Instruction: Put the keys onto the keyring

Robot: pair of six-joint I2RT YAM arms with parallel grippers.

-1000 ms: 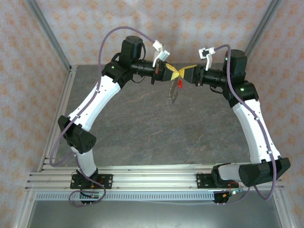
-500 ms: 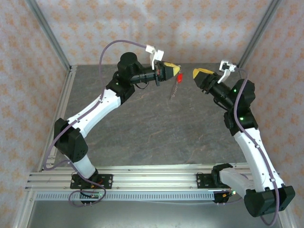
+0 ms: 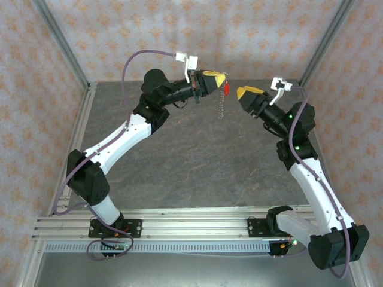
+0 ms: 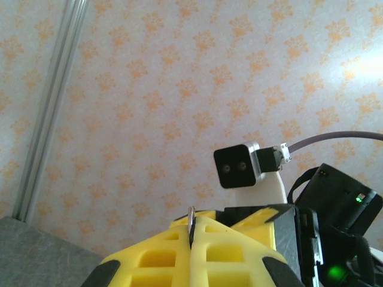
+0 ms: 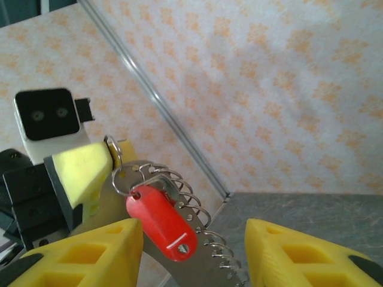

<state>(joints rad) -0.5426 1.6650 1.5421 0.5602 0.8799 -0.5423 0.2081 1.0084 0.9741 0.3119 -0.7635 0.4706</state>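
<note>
The left gripper [image 3: 219,78] is lifted high above the grey table [image 3: 179,155], and its yellow fingers [image 4: 179,254] are pressed together. Between their tips they pinch a thin metal piece of the keyring [image 3: 222,106]. A flat curved metal piece with wire rings along its edge hangs down freely under the fingertips, and in the top view its lower end seems not to touch the table. The red key [image 3: 227,88] hangs on the keyring just beside the left fingertips, on the side toward the right gripper [image 3: 243,92].

The right gripper faces the left one at about the same height. Its two yellow fingers [image 5: 90,254] are spread wide and hold nothing. In the top view there is a small free gap between its tips and the key, so they are near but apart. In the right wrist view the red key [image 5: 158,221] and the flat metal piece with wire rings appear in the opening between the spread fingers, in front of them, with free room on the right finger's side.

Behind both grippers is the patterned wall [image 3: 251,36], and a metal frame post [image 3: 326,36] stands in the far corner behind the right gripper. Under both grippers the table surface is open and flat.
</note>
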